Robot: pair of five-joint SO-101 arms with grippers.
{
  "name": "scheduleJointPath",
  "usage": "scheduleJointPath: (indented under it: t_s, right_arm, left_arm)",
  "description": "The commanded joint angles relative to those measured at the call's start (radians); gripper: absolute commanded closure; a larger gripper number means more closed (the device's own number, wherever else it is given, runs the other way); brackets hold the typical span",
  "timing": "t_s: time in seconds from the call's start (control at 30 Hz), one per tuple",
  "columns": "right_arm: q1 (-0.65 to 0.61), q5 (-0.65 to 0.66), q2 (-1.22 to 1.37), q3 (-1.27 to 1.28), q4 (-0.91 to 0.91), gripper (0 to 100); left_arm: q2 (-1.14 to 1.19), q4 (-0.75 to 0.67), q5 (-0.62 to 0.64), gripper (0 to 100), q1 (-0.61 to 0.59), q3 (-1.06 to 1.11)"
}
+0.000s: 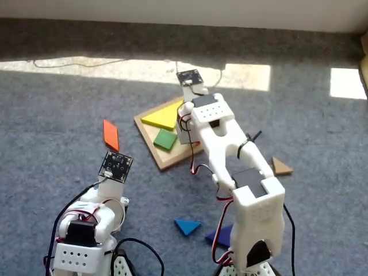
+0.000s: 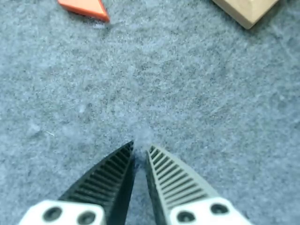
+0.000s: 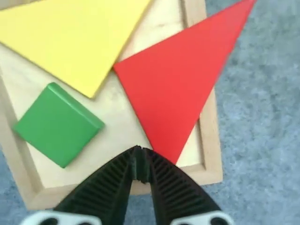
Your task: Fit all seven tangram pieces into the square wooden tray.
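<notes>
right jaws pinched shut, tips at near corner of red triangle [image 3: 180, 79]; its long axis runs ahead-right, far tip overhanging tray [image 3: 212, 150] rim. left jaws narrow, over carpet.

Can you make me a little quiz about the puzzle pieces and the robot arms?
1. True or false: the green square lies inside the wooden tray.
2. Where does the orange parallelogram lie? A in the tray, B on the carpet, C held between fingers.
3. What colour is the triangle nearest the right gripper?
Key: 1 true. 2 B. 3 red: the red triangle.
</notes>
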Motion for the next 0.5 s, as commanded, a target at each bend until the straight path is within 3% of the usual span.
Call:
scheduleJointPath:
  t_s: [0.0,0.3,0.47]
  right_arm:
    - [0.053,0.072,-0.042,-0.007,0.004,99.5]
    - [0.130,0.080,-0.050,-0.015,0.013,99.5]
    - [0.130,0.080,-0.077,-0.045,0.127,99.5]
  left_arm:
    - [-0.021,-0.002,0.009,99,0.013,0.021]
    - [-0.021,-0.002,0.009,99,0.013,0.021]
    - [-0.021,-0.002,0.009,99,0.013,0.021]
